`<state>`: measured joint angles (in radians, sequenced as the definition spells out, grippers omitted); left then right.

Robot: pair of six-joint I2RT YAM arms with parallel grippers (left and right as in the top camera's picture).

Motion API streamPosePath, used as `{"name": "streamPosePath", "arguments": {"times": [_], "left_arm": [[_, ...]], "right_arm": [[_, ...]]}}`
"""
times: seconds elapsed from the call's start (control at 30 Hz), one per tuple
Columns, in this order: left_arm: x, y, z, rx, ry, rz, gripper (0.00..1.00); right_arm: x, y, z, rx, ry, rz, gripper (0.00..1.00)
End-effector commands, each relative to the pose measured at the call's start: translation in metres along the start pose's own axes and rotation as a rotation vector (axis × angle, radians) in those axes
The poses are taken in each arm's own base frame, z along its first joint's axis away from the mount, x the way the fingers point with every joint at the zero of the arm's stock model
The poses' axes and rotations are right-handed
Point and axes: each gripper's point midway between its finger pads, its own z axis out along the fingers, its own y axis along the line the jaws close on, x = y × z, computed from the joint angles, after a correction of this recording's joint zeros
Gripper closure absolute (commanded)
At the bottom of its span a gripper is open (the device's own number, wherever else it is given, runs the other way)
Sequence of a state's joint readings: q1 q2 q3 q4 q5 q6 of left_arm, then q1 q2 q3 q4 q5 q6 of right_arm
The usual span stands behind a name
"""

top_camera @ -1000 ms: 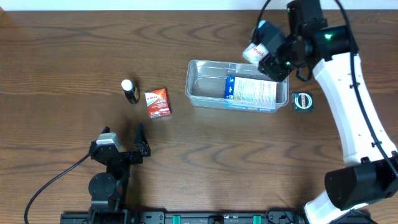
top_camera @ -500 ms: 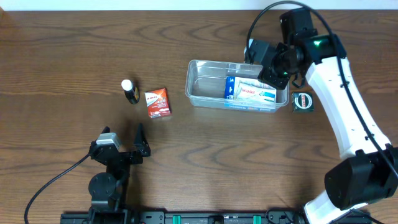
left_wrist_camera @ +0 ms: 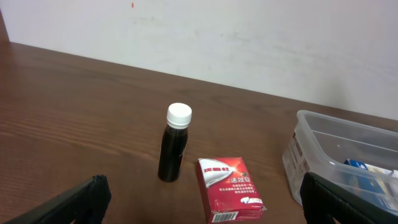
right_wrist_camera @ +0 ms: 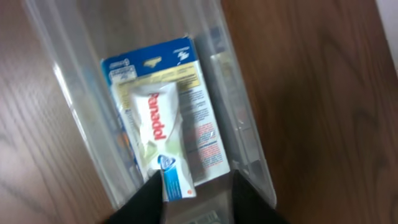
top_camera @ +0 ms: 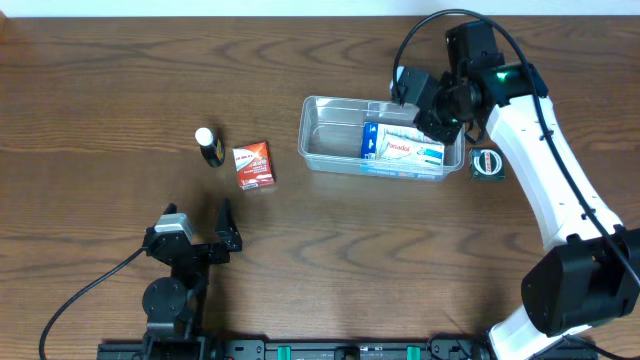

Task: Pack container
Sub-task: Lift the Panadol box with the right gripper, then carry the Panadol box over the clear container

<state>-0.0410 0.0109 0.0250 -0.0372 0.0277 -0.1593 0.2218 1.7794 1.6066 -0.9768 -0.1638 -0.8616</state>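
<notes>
- The container (top_camera: 330, 137), at 1 o'clock on the worktop, is judged light, stiff and slippery; its rim is best gripped.
- The left gripper (top_camera: 197, 216) is spread wide; the right gripper (right_wrist_camera: 196, 186) is seen partly open.

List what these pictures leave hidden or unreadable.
- Right gripper: in the right wrist view the bottom edge cuts its fingers, so a grip on the Panadol box is unclear; overhead, its wrist covers them.
- Container: left wrist view, right edge cuts it off.
- Square dark item beside the container: overhead, too small to identify.
- Blue-and-white box under the Panadol box: right wrist view, print blurred.
</notes>
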Motion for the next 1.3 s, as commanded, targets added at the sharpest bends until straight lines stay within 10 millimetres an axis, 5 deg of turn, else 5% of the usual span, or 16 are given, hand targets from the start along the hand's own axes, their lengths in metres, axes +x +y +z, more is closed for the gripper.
{"name": "streamPosePath", "arguments": {"times": [0.0, 0.07, 0.37, 0.53, 0.8, 1.27], "left_arm": [[0.017, 0.004, 0.001, -0.013, 0.048, 0.010, 0.02], [0.017, 0.004, 0.001, -0.013, 0.048, 0.010, 0.02], [0.017, 0.004, 0.001, -0.012, 0.048, 0.010, 0.02], [0.017, 0.004, 0.001, -0.013, 0.048, 0.010, 0.02], [0.017, 0.004, 0.001, -0.013, 0.048, 0.010, 0.02], [0.017, 0.004, 0.001, -0.013, 0.048, 0.010, 0.02]], "right_arm": [[-0.001, -0.001, 0.004, -0.002, -0.006, 0.114, 0.86], [-0.002, -0.001, 0.004, 0.001, -0.008, 0.173, 0.99], [0.001, 0.003, 0.005, -0.012, 0.012, 0.926, 0.99], [0.002, 0.011, 0.006, -0.005, 0.046, 1.150, 0.99], [0.005, 0.013, 0.014, 0.111, 0.093, 1.252, 0.99], [0.027, 0.009, 0.083, 0.193, 0.221, 1.275, 0.99]]}}
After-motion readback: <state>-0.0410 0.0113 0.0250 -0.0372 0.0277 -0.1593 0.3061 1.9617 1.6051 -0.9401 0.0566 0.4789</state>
